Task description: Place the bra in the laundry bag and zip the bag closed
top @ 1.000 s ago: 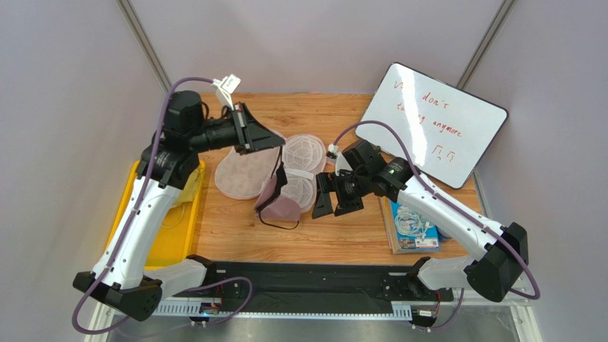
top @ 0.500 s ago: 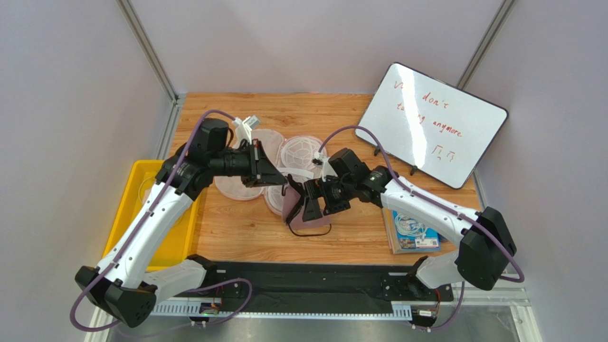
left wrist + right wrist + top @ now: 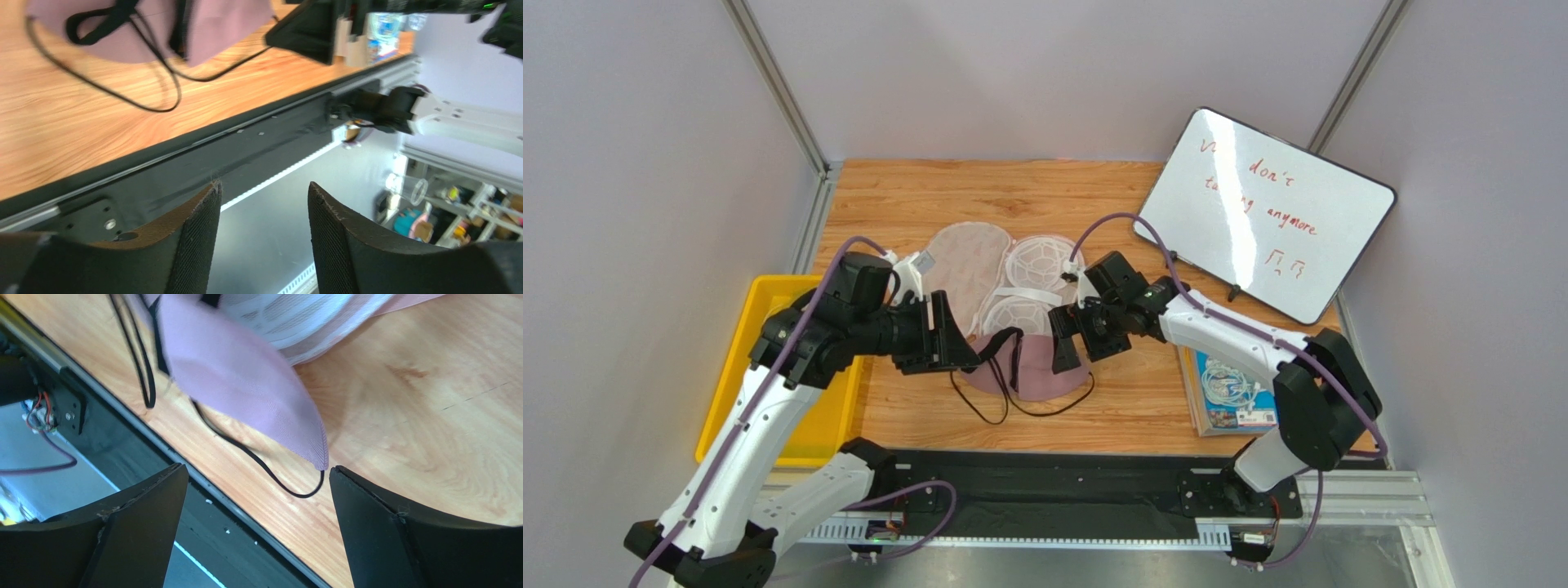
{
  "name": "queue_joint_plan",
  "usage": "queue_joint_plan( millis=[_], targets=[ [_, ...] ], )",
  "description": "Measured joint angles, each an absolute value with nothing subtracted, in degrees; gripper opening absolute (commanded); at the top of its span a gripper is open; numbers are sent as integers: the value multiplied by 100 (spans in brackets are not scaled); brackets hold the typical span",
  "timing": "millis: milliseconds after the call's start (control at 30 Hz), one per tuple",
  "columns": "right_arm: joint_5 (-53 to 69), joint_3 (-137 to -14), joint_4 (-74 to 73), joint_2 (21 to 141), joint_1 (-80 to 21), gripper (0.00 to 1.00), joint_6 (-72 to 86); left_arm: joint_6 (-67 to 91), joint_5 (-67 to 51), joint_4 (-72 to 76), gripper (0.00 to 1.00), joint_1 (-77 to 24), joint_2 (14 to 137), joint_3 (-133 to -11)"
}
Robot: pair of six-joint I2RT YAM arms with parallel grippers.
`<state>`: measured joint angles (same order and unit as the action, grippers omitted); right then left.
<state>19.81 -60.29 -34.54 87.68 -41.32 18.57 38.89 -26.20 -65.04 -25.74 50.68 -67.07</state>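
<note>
A wooden table (image 3: 916, 202) sits between pale lilac walls, with a whiteboard (image 3: 1259, 214) propped at the back right and a yellow bin (image 3: 732, 392) off its left edge. The laundry bag (image 3: 1014, 263) lies unzipped and spread flat near the middle, its white mesh domes facing up. The bra (image 3: 1044, 377) lies just in front of it, towards the arms. One cup seems to overlap the bag's near rim, and the black straps loop loosely onto the bare wood. It is not inside the bag yet.

The left gripper (image 3: 264, 190) has its fingers apart with nothing between them, and it sits beside the straps. The right gripper (image 3: 258, 471) is spread wide just above the pink cup and is also empty.

The step in hand looks like getting a fresh hold on the bra so it can be seated in the mesh domes. To do it well:
- Take the padded edge of a cup, not a strap; a strap would stretch and let the cup swing.
- Lift only enough to clear the bag's rim, then set each cup into its own dome.
- Tuck the straps inside the rim; any strap left across the zipper would probably jam it.
- Pin the bag with the other arm so it does not slide.
</note>
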Motion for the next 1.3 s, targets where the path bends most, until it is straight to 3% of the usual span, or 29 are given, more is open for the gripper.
queue_joint_plan(
  millis=[133,233,433,533,633,767,867,1033,1233,1300],
  targets=[
    [2259,-6045,-3312,9085,-3638,90,1881,3870,-2152,-6761,50,-2574,5312,-6851],
    [2622,-6060,-3186,9266,-3310,87,1857,3817,-1988,-6735,47,-2506,5653,-6853],
    [3354,-6259,-2991,9758,-3326,76,1688,3566,-1903,-6331,50,-2086,6689,-6637],
    [3529,-6309,-2921,10012,-3350,66,1656,3378,-1831,-6215,52,-1931,7124,-6643],
    [3570,-6311,-2928,10162,-3350,50,1629,3210,-1732,-6178,53,-1885,7376,-6676],
    [3559,-6311,-2926,10204,-3350,13,1592,3048,-1715,-6086,53,-1859,7561,-6737],
    [3562,-6313,-2978,10204,-3352,0,1660,3009,-1717,-6029,53,-1859,7664,-6742],
    [3415,-6193,-3468,9933,-3363,0,2008,3013,-1763,-5970,52,-1855,7673,-6742],
    [3756,-5039,-3809,8543,-3439,1,3020,3183,-1959,-5767,53,-1855,7448,-6493],
    [3806,-4764,-3835,8281,-3507,11,3391,3323,-2049,-5721,53,-1855,7312,-6316]
  ],
)
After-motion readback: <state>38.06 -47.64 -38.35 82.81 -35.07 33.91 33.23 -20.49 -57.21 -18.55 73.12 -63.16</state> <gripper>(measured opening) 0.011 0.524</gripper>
